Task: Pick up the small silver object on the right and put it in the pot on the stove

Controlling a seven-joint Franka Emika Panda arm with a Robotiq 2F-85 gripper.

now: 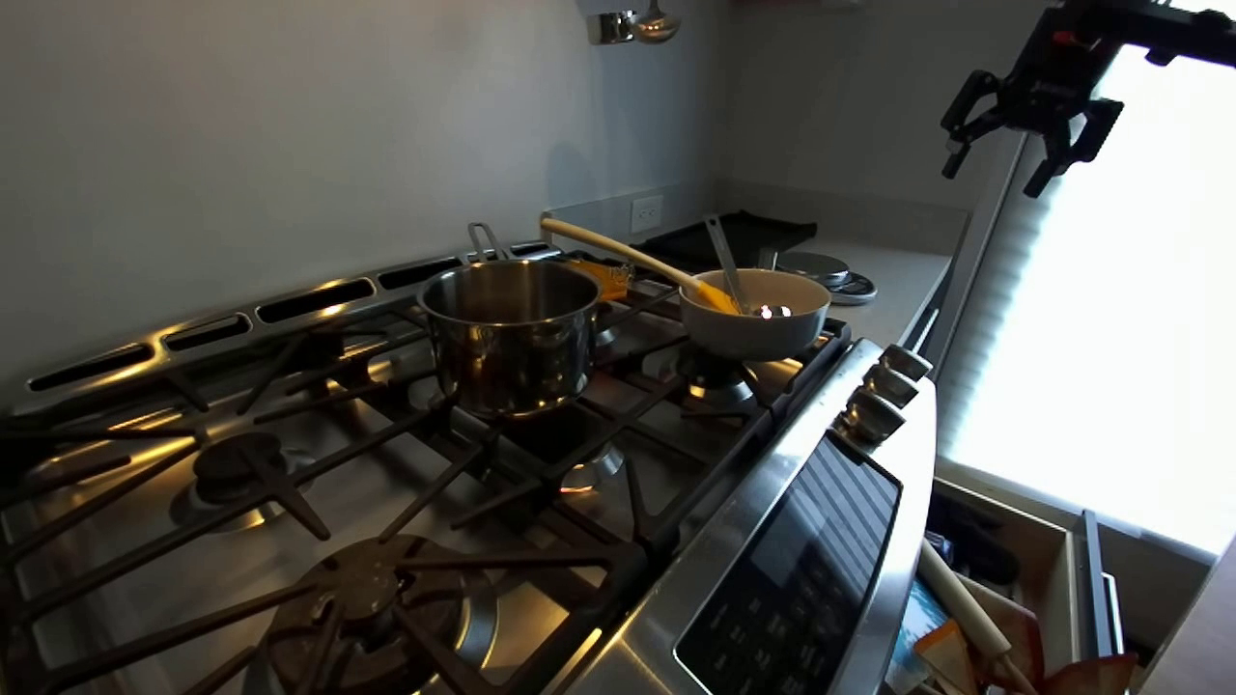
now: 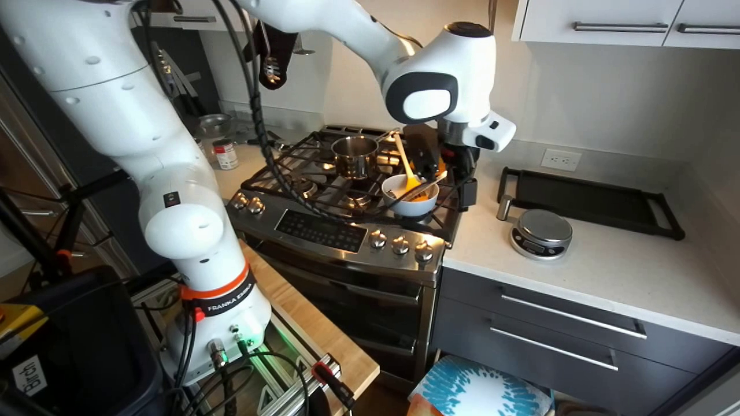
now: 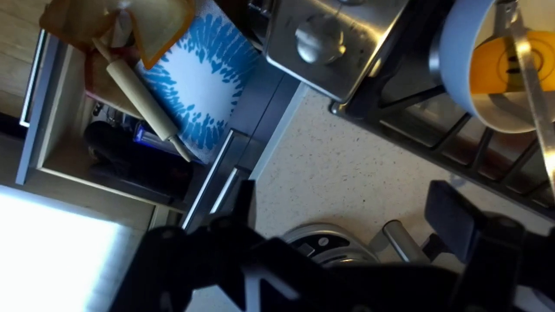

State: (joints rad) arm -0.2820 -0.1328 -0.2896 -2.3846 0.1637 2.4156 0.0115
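Fingers (image 3: 450, 219) spread wide, nothing held, and there, wrist view, the silver cylinder (image 3: 403, 241) shows between them, seemingly upright on the desk (image 3: 334, 173) below!

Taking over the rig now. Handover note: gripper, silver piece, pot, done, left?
Gripper: open, holding nothing, raised over the counter.
Small silver cylinder, likely the target: on the counter, beside the kitchen scale.
Pot: upright on the stove.
Done: target not yet picked.
Left: grasp the cylinder, lift it, put it in the pot.
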